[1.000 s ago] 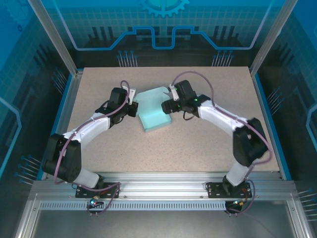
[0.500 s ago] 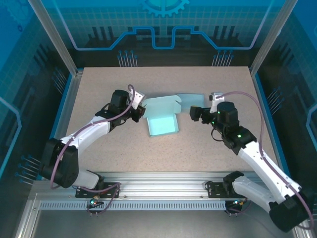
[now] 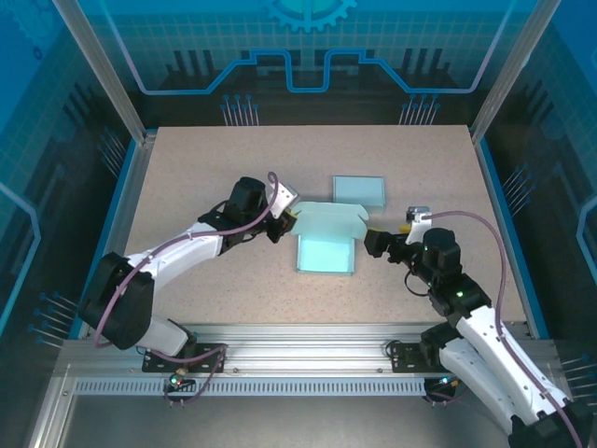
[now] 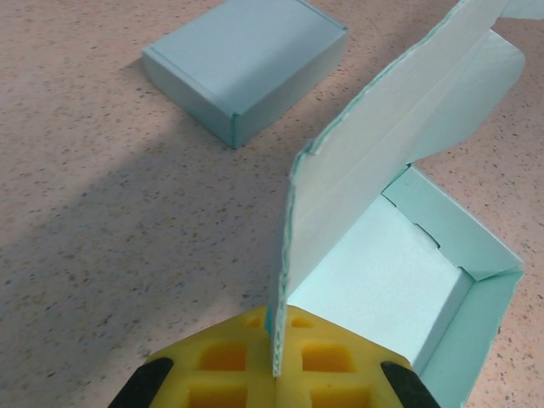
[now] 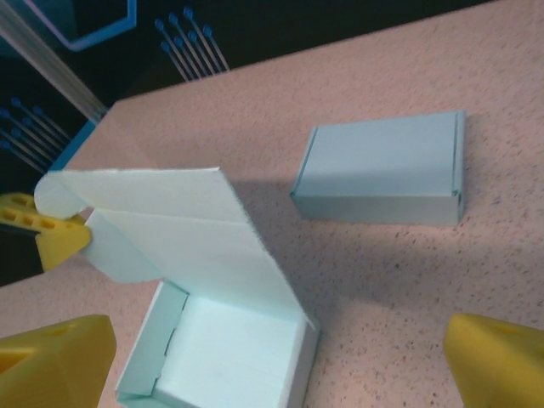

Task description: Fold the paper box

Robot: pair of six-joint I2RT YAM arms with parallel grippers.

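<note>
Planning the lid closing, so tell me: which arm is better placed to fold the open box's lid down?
Left. The left gripper is shut on the raised lid; the right gripper is open, apart from the box.

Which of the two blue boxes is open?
The nearer box, its lid standing up, pinched by the left gripper; the farther box lies fully closed.
</note>
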